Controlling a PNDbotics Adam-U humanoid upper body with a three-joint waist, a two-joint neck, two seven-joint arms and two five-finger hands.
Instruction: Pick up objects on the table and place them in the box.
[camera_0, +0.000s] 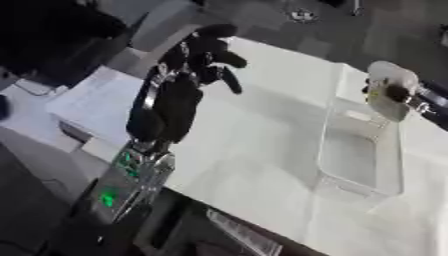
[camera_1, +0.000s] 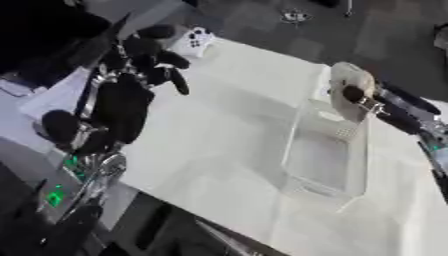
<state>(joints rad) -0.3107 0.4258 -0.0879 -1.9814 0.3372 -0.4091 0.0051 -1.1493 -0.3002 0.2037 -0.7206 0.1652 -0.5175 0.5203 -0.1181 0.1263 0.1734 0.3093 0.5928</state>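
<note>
Robot hand (camera_1: 360, 99) gripping object (camera_1: 352, 90) above box (camera_1: 325, 150)

Right hand (camera_1: 357, 96) at frame right was largely hidden behind a blurred pale object (camera_1: 348, 90); identity undeterminable.

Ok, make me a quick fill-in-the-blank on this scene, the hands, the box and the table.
1. The robot's right hand holds a pale rounded object above the ____ plastic box.
2. The box rests on a ____ table.
3. The robot's left hand hovers holding ____.
4. The held object is at the box's ____ end.

Missing words: white; white; nothing; far
</note>
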